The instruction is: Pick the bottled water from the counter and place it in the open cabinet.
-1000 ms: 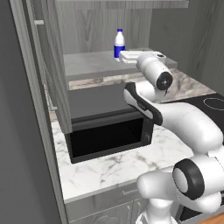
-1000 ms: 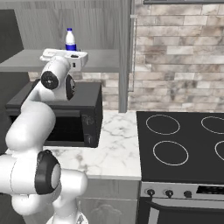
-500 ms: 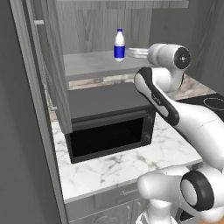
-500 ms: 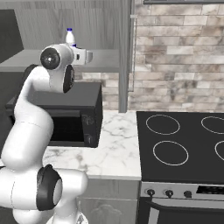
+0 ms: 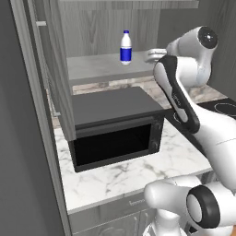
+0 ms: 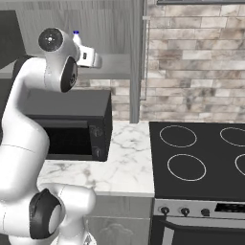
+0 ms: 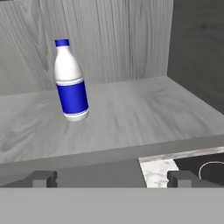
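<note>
Retreated from the shelf, wide-open jaws; bottled water stands upright, apparently well beyond them.

The white arm rises from its base, bends at the dark elbow joint and reaches forward at a high level. The wrist is turned so the hand points ahead. The gripper has its two dark fingertips spread wide apart, with nothing held between them.
</note>
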Controlling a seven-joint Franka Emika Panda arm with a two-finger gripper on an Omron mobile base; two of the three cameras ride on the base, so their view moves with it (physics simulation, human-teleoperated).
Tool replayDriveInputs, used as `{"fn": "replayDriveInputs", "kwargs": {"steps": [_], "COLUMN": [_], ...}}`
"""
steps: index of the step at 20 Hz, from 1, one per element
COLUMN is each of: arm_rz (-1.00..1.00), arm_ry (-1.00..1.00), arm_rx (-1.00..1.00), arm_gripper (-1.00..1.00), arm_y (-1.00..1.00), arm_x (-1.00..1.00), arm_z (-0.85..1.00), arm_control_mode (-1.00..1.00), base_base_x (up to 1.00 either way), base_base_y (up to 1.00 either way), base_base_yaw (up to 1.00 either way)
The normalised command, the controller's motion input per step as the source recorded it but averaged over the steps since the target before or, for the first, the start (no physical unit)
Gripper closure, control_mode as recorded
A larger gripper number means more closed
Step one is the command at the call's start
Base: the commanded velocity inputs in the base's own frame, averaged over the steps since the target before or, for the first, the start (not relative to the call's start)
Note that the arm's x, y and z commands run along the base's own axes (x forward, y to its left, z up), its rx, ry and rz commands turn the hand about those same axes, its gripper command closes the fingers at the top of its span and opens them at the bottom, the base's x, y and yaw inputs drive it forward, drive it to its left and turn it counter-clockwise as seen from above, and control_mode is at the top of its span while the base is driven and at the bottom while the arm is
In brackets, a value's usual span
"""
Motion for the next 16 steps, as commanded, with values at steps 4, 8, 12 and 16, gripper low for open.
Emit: {"fn": "replayDriveInputs", "kwargs": {"steps": [4,8,12,16], "arm_rz": [0.0,0.0,0.0,0.0], "arm_ry": [0.21,0.07,0.03,0.03], "arm_rx": [-0.02,0.0,0.0,0.0], "arm_gripper": [-1.0,-1.0,-1.0,-1.0], "arm_y": [-0.09,-0.05,0.0,0.0], "arm_x": [-0.51,-0.59,-0.63,-0.61], "arm_z": [-0.11,-0.29,-0.31,-0.38], "arm_control_mode": [-1.0,-1.0,-1.0,-1.0], "base_base_x": [0.0,0.0,0.0,0.0], "base_base_y": [0.0,0.0,0.0,0.0], "base_base_yaw": [0.0,0.0,0.0,0.0]}}
